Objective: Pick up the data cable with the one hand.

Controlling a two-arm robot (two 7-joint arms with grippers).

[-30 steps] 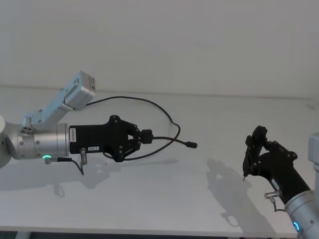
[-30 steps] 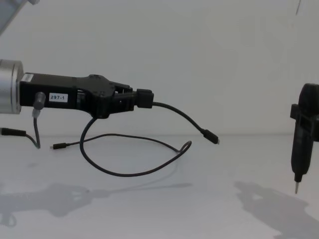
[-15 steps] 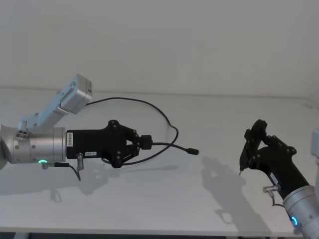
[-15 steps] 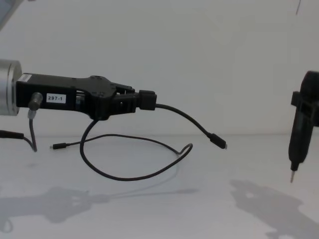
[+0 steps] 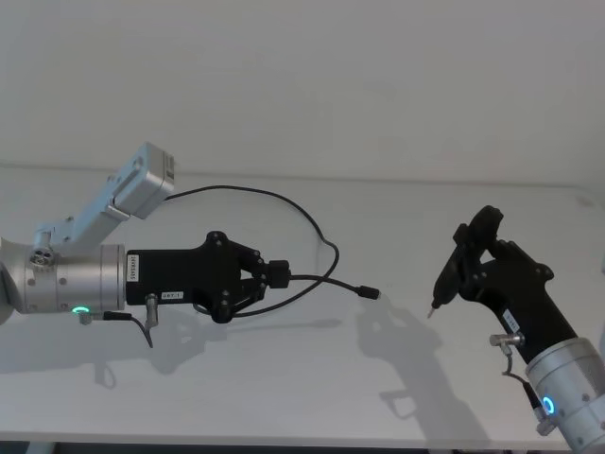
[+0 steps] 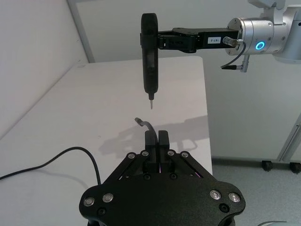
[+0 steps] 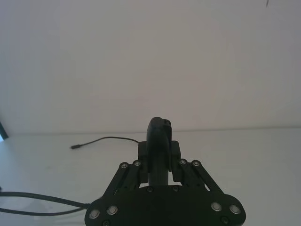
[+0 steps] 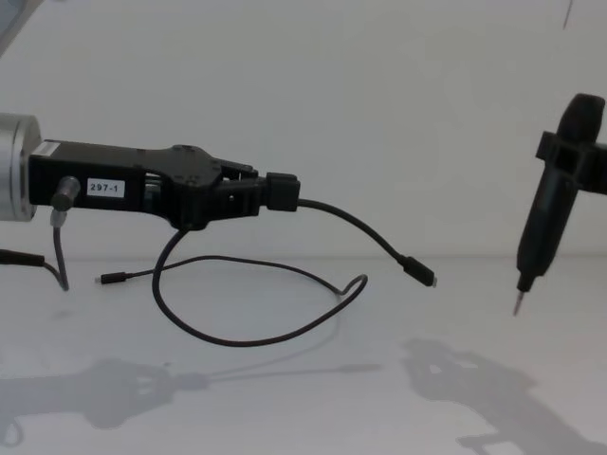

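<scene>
Left pincer (image 5: 277, 273) pressed shut on the data cable (image 5: 317, 227) near one plug, raised above the white worktop (image 5: 284, 378), loop sagging below. Right pincer (image 5: 470, 251), pinching a black pointed-tip tool (image 5: 446, 279), now nearer the cable's dangling end than half a second ago.

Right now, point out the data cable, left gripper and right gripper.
data cable (image 8: 421, 273): chest view, free plug.
left gripper (image 8: 282, 191): chest view, fingertips clamping the cable.
right gripper (image 6: 160, 41): left wrist view, fingers gripping pointed tool (image 6: 149, 70).
</scene>
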